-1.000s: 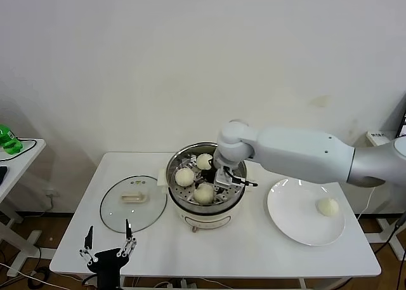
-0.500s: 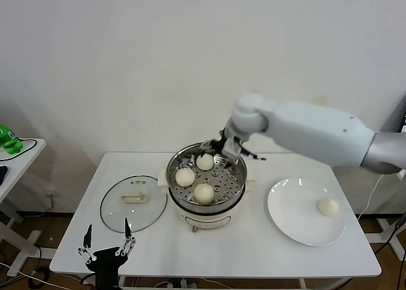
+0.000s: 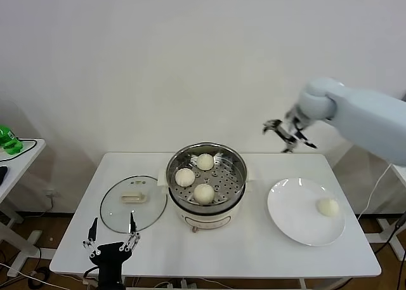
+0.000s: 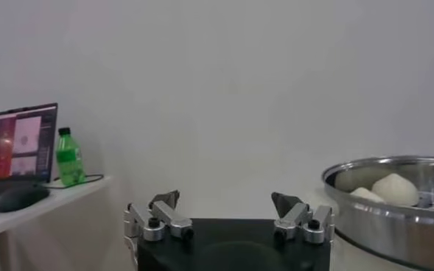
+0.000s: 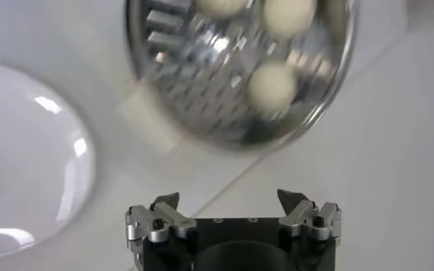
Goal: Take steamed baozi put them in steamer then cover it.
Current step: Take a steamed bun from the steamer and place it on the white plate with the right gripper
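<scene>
The steel steamer stands on its cream base at the table's middle and holds three baozi on the perforated tray; it also shows in the right wrist view and the left wrist view. A fourth baozi lies on the white plate at the right. The glass cover with its cream handle lies flat on the table left of the steamer. My right gripper is open and empty, high in the air between steamer and plate. My left gripper is open and empty, high at the table's front left.
A side table at the far left holds a green bottle, also seen in the left wrist view beside a laptop and a mouse. The white wall stands close behind the table.
My right gripper has risen out of the steamer and swung right and up, empty, leaving three baozi inside. The left gripper has barely moved.
</scene>
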{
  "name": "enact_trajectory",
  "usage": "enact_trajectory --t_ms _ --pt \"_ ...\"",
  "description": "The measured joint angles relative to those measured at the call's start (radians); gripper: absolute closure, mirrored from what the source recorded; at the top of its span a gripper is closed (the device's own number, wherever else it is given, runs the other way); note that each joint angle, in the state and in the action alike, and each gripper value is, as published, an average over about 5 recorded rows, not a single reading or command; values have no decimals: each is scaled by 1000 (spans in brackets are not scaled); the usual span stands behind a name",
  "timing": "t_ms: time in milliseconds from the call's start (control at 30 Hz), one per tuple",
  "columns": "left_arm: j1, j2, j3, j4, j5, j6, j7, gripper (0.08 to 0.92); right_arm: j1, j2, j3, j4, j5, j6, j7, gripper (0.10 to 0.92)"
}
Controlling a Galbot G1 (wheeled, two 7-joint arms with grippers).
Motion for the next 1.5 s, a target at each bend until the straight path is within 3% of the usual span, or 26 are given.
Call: enact_trajectory --t_ms 233,500,1500 --pt "5 3 12 -6 15 -7 0 177 -104 -156 25 28 -21 -107 18 203" --pt "28 -7 14 -10 38 -20 -1 177 -281 -222 153 -2 -49 -163 18 203" --pt "39 -16 2 9 43 -27 -2 177 -643 -109 446 -229 -122 -228 12 203"
